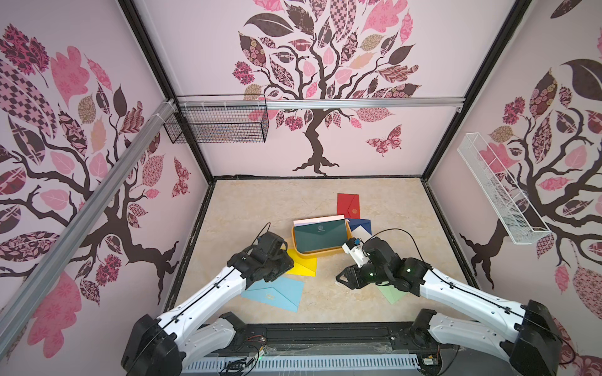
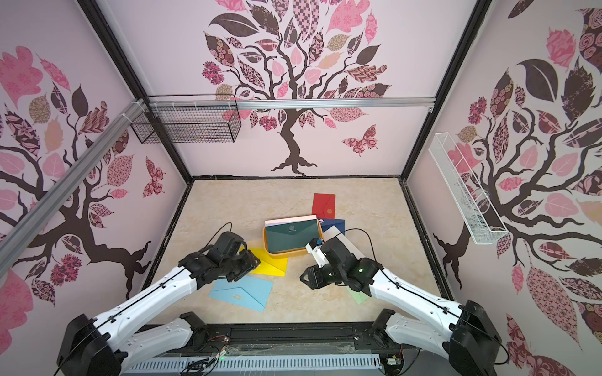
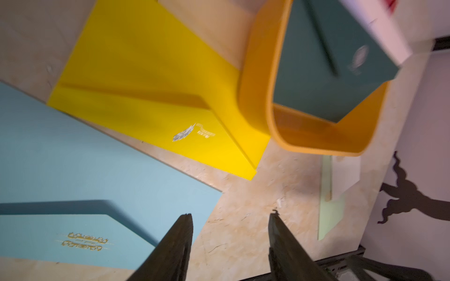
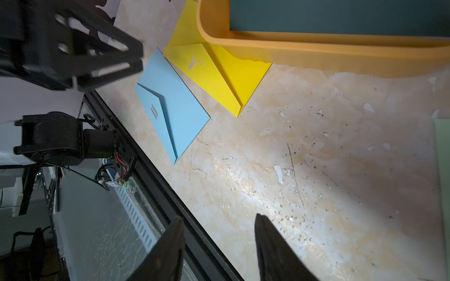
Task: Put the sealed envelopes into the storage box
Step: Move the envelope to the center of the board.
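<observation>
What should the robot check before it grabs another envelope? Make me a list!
1. The left end effector is empty: ok, open, nothing between its fingers.
2. The right end effector is empty: ok, open too.
3. The light blue envelope is free to grab: ok, flat on the table, apart from the yellow envelope.
4. The yellow envelope is free of the storage box: cannot tell, its edge vanishes at the box's wall.
5. The box has room: cannot tell, the dark green envelope leans across it.
6. All envelopes packed: not ok, several lie outside.
</observation>
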Robot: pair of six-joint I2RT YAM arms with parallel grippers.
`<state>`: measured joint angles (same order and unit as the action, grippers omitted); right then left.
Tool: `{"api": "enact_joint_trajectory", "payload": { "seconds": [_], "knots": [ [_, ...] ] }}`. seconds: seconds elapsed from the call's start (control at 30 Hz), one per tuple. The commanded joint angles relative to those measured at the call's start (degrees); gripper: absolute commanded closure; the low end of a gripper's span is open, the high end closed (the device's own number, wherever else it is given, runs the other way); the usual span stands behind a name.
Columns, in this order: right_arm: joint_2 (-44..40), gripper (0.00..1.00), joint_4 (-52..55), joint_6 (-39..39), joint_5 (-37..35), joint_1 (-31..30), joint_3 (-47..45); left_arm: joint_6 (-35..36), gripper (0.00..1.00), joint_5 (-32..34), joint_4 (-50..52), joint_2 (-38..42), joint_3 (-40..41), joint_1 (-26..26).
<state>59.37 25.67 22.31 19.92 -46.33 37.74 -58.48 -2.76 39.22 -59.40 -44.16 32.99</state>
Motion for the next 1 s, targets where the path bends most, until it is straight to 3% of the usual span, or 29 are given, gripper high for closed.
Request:
{"api": "enact_joint_trajectory", "payload": {
  "seconds": [0.0, 0.07, 0.17, 0.37, 0.63, 0.83, 0.97],
  "knots": [
    [-0.6, 0.48, 0.4, 5.5, 1.0, -0.1, -1.8, 8.2, 0.47, 4.0, 9.4, 1.4, 1.2, -6.5],
    [0.4, 0.48, -3.0, 10.1, 3.2, -0.2, -3.9, 8.9, 0.51, 5.3, 10.7, 0.9, 3.5, -9.8],
    [3.6, 0.48, -10.9, 16.5, 6.9, -1.5, -6.8, 7.2, 0.55, 11.5, 12.3, -0.3, 5.9, -10.8],
    [13.3, 0.47, -20.3, 22.1, 0.2, -8.5, -6.3, 3.0, 0.55, 18.3, 12.8, -0.4, 8.6, -10.8],
    [27.9, 0.49, -26.2, 28.4, -2.6, -10.4, -0.1, 2.0, 0.56, 12.0, 4.6, -6.8, 13.3, -11.0],
    [29.4, 0.49, -24.7, 28.4, -6.6, -10.5, 2.0, 0.8, 0.57, 5.8, -0.4, -8.8, 16.9, -10.5],
    [29.9, 0.49, -23.8, 28.3, -7.2, -10.4, 1.7, -3.8, 0.56, 4.6, -2.6, -6.8, 19.0, -5.1]
  ]
}}
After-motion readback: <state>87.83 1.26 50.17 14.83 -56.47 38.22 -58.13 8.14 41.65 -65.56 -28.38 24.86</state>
